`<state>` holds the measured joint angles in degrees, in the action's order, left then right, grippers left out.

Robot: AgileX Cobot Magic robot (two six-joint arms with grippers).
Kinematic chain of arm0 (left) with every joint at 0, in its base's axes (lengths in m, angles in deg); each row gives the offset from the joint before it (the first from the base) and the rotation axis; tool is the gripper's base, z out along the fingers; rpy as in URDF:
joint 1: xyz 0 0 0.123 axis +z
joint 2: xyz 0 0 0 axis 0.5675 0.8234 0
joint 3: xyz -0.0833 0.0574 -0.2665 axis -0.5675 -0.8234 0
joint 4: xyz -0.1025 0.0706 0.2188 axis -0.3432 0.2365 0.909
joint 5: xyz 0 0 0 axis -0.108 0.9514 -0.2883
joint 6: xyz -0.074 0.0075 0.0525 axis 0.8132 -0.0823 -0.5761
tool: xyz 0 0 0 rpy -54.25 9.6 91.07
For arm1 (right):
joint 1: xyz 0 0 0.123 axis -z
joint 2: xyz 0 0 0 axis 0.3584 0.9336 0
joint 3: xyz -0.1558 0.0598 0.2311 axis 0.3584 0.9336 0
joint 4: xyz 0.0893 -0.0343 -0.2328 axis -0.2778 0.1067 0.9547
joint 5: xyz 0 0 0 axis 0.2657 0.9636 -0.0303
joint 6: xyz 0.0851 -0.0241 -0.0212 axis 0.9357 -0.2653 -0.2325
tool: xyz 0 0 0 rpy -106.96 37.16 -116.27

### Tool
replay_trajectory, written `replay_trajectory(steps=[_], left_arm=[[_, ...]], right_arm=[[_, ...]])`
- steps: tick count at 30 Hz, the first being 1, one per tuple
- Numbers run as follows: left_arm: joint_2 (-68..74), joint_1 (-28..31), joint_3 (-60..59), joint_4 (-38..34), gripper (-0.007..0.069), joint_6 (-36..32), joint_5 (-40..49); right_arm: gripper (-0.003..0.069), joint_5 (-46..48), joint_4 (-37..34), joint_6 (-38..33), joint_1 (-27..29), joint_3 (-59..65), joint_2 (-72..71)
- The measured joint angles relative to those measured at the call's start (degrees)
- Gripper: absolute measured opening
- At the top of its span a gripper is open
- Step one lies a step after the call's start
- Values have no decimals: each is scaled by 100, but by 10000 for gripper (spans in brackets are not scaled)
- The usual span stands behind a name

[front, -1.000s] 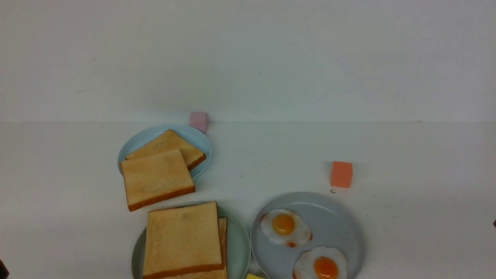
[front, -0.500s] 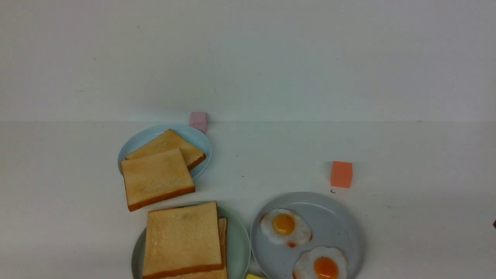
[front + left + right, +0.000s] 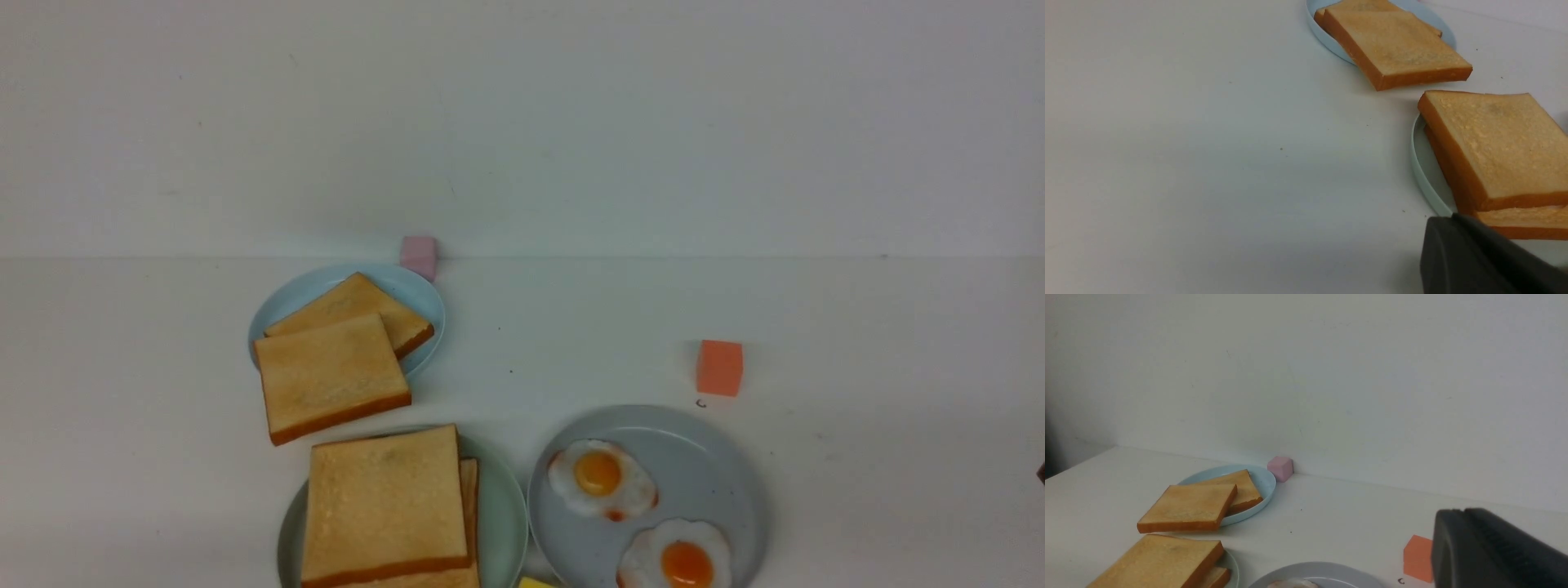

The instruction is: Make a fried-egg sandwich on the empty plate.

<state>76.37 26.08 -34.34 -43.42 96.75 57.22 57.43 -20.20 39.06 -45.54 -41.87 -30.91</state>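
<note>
Logging left gripper as closed tight, gripping nothing; only one dark finger seen in its own wrist view, low over the white table. Found sandwich just ahead of that finger, close by but not touching it. Two square golden toast slices, stacked, upper one skewed slightly off the lower. Cannot tell whether an egg sits between them: none visible at the edges. Stack resting on mint-green plate, rim showing past the toast on the side nearest the left gripper.

Farther ahead of left gripper: light-blue plate holding two loose toast slices, one flat on the plate, the other leaning on it and overhanging the rim toward the sandwich. Pink cube beyond that plate, against the wall.

Right gripper: one dark finger in view, opening not discernible, cannot tell wide or narrow; nothing seen held. Ahead of it and lower: grey-blue plate, just beside the mint-green plate, carrying two fried eggs, apart from each other. Orange cube near right gripper, just past the grey-blue plate's far rim.
</note>
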Motion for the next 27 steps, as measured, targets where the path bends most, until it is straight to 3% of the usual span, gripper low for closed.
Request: replay_trajectory(steps=[12, 18, 22, 27], left_arm=[[0, 0, 0, 0, 17, 0, 0], [0, 0, 0, 0, 22, 0, -5], [0, 0, 0, 0, 29, 0, -5], [0, 0, 0, 0, 29, 0, -5]], right_arm=[[72, 189, 113, -46, 67, 0, -442], [82, 550, 335, -119, 924, 0, -1015], [87, 1934, 869, 473, 1860, 81, -1523], [92, 2312, 1276, 1076, 2638, 654, -1611]])
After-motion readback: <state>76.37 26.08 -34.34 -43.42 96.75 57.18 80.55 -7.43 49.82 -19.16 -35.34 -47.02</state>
